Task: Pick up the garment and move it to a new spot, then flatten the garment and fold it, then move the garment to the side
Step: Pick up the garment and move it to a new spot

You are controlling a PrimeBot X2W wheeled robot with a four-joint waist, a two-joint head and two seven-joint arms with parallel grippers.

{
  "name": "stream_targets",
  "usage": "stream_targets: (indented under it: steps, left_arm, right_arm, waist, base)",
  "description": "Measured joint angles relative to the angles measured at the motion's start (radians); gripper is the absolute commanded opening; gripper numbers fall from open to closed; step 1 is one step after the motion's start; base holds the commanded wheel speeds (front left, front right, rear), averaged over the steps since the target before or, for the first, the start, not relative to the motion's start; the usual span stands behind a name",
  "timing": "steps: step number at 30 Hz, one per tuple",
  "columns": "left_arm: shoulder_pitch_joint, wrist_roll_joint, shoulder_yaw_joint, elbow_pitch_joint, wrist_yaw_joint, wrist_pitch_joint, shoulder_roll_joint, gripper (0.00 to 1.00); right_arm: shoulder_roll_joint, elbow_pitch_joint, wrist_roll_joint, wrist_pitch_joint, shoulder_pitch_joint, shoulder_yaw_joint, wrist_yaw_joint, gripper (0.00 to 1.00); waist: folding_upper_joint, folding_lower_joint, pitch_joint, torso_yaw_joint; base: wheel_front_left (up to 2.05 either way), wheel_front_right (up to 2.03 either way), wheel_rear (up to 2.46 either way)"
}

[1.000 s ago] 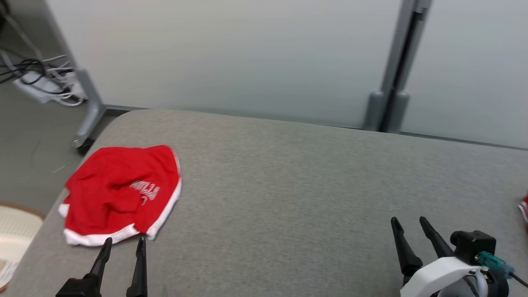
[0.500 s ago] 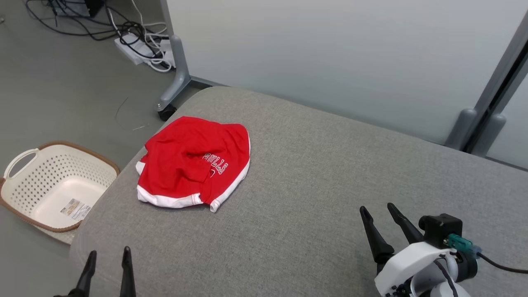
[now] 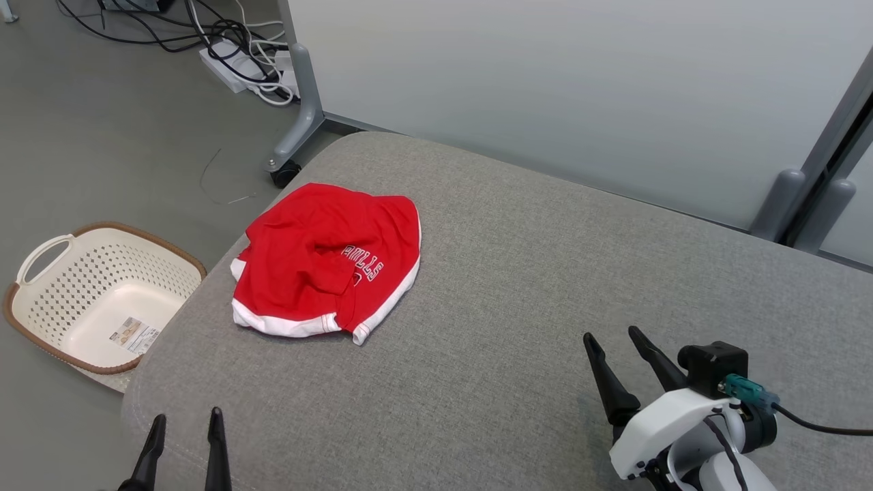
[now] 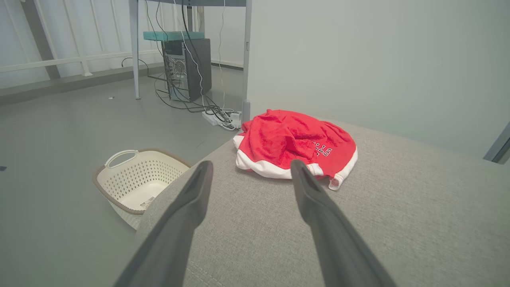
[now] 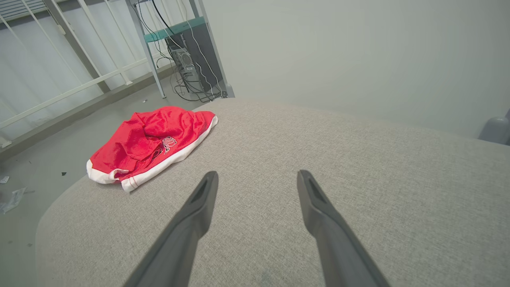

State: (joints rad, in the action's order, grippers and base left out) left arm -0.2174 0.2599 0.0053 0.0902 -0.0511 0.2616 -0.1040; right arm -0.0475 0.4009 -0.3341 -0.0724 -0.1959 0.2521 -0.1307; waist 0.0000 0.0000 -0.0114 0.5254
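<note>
Head view: crumpled red knit garment (image 3: 326,259) w/ white trim and white lettering lies bunched near the far-left corner of the grey fabric-covered tabletop (image 3: 518,293), close to the edge. Below that edge a cream perforated plastic basket (image 3: 102,273) w/ brown rim sits on the floor (image 3: 102,136). Left end effector (image 3: 189,414) is at the near-left edge, fingers spread, nothing between them, well apart from the garment. Right end effector (image 3: 611,333) is at near right, likewise spread and empty, and farther off. Pick-up looks not yet begun. Garment is prob. light, soft and limp: it'll sag and drape once lifted, w/ no stiffness to help. Best hold, IMO, is the white hem band (image 3: 286,326) on the near edge, since the doubled seam gives a firmer pinch, or else a raised fold on top. Going in too low risks snagging the tabletop cover. Left arm is nearer, so the likelier one to reach.
</note>
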Motion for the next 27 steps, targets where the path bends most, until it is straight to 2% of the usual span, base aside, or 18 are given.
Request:
stream_targets:
  steps: [4,9,10,15,18,23,27]
  left_arm:
    - [0.061,-0.014,-0.03,0.025,0.031,-0.017,-0.023,1.0]
    - [0.23,-0.021,-0.086,0.087,0.086,-0.096,-0.042,1.0]
    - [0.23,-0.021,-0.086,0.087,0.086,-0.096,-0.042,1.0]
    - [0.453,0.017,-0.11,0.252,0.121,-0.186,-0.029,1.0]
    - [0.585,0.044,-0.085,0.386,0.112,-0.22,-0.026,1.0]
    - [0.767,0.114,0.006,0.607,0.035,-0.332,-0.047,1.0]
    - [0.879,0.14,0.049,0.722,-0.023,-0.396,-0.079,1.0]
  right_arm:
    - [0.0,0.003,-0.004,-0.009,0.004,-0.013,0.0,1.0]
    - [0.0,-0.005,0.005,-0.01,0.032,-0.035,0.0,1.0]
    - [0.0,-0.005,0.005,-0.01,0.032,-0.035,0.0,1.0]
    - [0.0,-0.053,0.039,0.019,0.051,-0.045,0.0,1.0]
    - [-0.002,-0.1,0.064,0.055,0.034,-0.027,0.0,1.0]
    - [-0.027,-0.19,0.09,0.117,-0.015,0.022,0.0,1.0]
    - [-0.054,-0.269,0.1,0.16,-0.028,0.04,0.0,1.0]
  waist:
    - [0.0,0.0,0.006,-0.005]
    - [0.0,0.0,-0.003,-0.013]
    - [0.0,0.0,-0.003,-0.013]
    - [0.0,0.0,-0.027,-0.033]
    - [0.0,0.0,-0.057,-0.066]
    - [0.0,0.0,-0.13,-0.159]
    - [0.0,0.0,-0.205,-0.237]
  base:
    - [0.0,0.0,0.0]
    - [0.0,0.0,0.0]
    - [0.0,0.0,0.0]
    - [0.0,0.0,0.0]
    - [0.0,0.0,0.0]
    - [0.0,0.0,0.0]
    - [0.0,0.0,0.0]
